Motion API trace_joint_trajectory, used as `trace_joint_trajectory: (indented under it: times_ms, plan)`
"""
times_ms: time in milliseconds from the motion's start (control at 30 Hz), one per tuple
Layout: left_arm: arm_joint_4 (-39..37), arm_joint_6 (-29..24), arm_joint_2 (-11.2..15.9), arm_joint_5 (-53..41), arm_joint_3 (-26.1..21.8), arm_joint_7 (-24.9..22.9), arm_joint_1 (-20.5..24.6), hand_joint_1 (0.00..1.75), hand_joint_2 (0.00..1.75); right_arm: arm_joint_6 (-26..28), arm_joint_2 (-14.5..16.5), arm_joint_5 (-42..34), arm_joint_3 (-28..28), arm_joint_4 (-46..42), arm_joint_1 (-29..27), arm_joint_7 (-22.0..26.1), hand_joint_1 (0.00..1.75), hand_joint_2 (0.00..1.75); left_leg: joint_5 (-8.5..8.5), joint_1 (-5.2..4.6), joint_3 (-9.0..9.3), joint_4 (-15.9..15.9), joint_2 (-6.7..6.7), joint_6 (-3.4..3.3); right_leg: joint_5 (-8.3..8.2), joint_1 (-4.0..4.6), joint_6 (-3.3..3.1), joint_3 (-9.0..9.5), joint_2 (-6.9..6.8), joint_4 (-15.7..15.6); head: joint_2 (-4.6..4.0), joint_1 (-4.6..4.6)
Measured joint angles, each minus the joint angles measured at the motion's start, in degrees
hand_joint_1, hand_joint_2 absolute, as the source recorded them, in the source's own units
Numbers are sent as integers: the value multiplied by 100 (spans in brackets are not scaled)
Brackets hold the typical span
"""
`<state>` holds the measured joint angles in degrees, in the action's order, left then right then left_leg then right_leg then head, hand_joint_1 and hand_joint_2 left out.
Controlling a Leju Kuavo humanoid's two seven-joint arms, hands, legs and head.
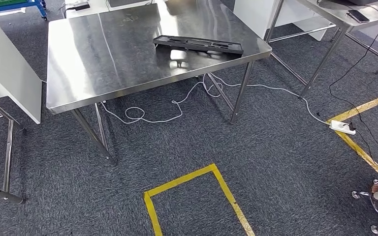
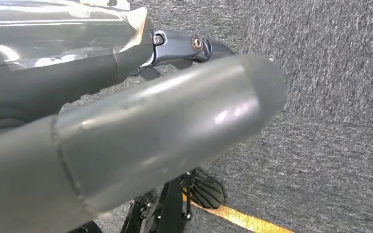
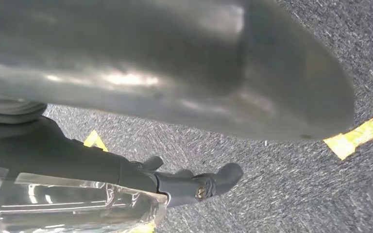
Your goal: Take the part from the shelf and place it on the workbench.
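Looking down from the head view, the long flat black plastic part (image 1: 198, 44) already lies on the shiny stainless steel surface (image 1: 103, 59), toward its three o'clock corner, so the placing looks done; I judge the task finished or nearly so. A white cable (image 1: 177, 105) trails on the grey carpet below, and yellow tape (image 1: 197, 194) marks a box at six o'clock. No shelf can be made out here.

In the left wrist view, the left hand (image 2: 141, 131) hangs over carpet, its thick grey thumb blocking most of the frame; its fingers seem to hold nothing, but I cannot tell whether they are apart or curled.

In the right wrist view, the right hand (image 3: 175, 77) is likewise blurred and close, with one dark finger extended, apparently empty; its spread is unclear.
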<state>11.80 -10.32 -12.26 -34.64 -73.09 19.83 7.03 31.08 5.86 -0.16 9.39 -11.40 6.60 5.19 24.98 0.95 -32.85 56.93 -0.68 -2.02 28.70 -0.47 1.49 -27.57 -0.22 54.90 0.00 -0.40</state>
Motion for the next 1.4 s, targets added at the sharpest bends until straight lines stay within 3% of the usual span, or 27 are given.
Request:
trace_joint_trajectory:
  times_ms: [167,333,400,467,533,567,633,667,700,733,833,900,1000,1033,1067,1133,1200,1267,1333,1400]
  plan:
    - [0,1,19,2,9,0,-6,0,0,-6,-1,-127,152,2,-12,53,0,0,-27,17,-17,7,8,-1,-17,2,-13,-11,-6,6,0,-3]
    - [0,3,16,2,33,2,-5,0,0,-6,1,-141,212,2,-3,84,0,0,-78,17,8,-79,7,-26,-2,5,28,-21,-10,28,0,1]
    - [0,6,9,2,47,2,-2,0,0,-6,-8,-141,228,2,-1,87,0,0,-141,54,29,-180,-6,-48,217,3,17,-192,-3,378,0,14]
    - [0,10,6,2,53,2,0,0,0,-6,-18,-141,243,2,-10,87,0,0,-158,64,0,-195,-18,-48,570,-41,7,-566,5,1109,0,28]
    - [-1,21,3,-1,56,2,-8,0,0,-6,-31,-150,254,4,-31,92,0,0,-166,73,-27,-190,-41,-29,706,-103,90,-820,5,1600,0,38]
    - [-1,34,0,-5,57,2,-12,0,0,-6,-40,-160,263,5,-39,98,0,0,-169,86,-34,-186,-60,-7,632,-137,168,-799,1,1547,0,44]
    - [-2,63,-6,-22,62,7,-17,0,0,-6,-63,-182,287,6,-35,120,0,0,-160,125,-38,-154,-108,70,291,-216,347,-458,-79,828,0,51]
    - [1,75,3,-37,64,12,-17,0,0,-10,-52,-193,297,6,-26,132,0,0,-145,132,-39,-125,-139,127,140,-234,401,-308,-161,481,0,62]
    - [3,81,8,-50,67,19,-18,0,0,-14,-51,-202,305,6,-13,145,0,0,-122,130,-42,-86,-172,189,35,-236,391,-213,-225,243,0,66]
    - [4,87,15,-63,70,26,-18,0,0,-18,-40,-212,314,6,-4,155,0,0,-99,123,-40,-52,-207,246,-8,-226,335,-198,-267,155,0,71]
    - [2,110,14,-79,86,36,-17,0,0,-23,-38,-232,346,6,-5,189,0,0,-48,156,-21,-13,-294,353,-35,-188,97,-269,-152,223,0,47]
    - [1,117,12,-90,91,37,-18,0,0,-23,-40,-243,366,6,-3,209,0,0,212,190,-125,264,-201,370,-86,-178,-12,-278,-56,229,0,30]
    - [0,118,17,-112,95,33,-22,0,0,-19,-34,-287,396,7,-5,221,0,0,877,151,-574,1366,5,325,-149,-94,-112,-342,78,234,0,11]
    - [0,119,20,-120,99,28,-25,0,0,-17,-32,-310,411,8,-13,221,0,0,960,128,-672,1618,24,295,-159,-58,-127,-360,132,235,0,10]
    - [0,120,21,-127,106,23,-28,0,0,-17,-32,-333,432,9,-24,223,0,0,933,103,-678,1675,37,251,-165,-25,-136,-369,191,236,0,11]
    - [0,125,22,-152,129,14,-32,0,0,-20,-33,-381,480,10,-45,232,0,0,607,49,-384,1157,138,121,-170,28,-144,-361,322,237,0,11]
    - [1,133,36,-178,150,7,-32,0,0,-27,-19,-419,518,11,-49,248,0,0,340,10,-9,456,398,-23,-176,61,-134,-357,440,240,0,28]
    - [-1,139,48,-189,172,1,-28,0,0,-32,2,-439,550,13,-51,267,0,0,299,-26,124,195,514,-90,-199,50,-96,-391,543,241,0,37]
    - [-2,149,45,-192,198,-1,-19,0,0,-32,6,-450,585,13,-75,279,0,0,257,-39,149,117,385,-109,-228,37,-40,-437,621,238,0,28]
    - [-2,164,42,-192,211,-1,-16,0,0,-34,-1,-456,615,13,-101,286,0,0,195,-21,193,-6,238,-137,-128,56,-19,-568,464,420,0,45]
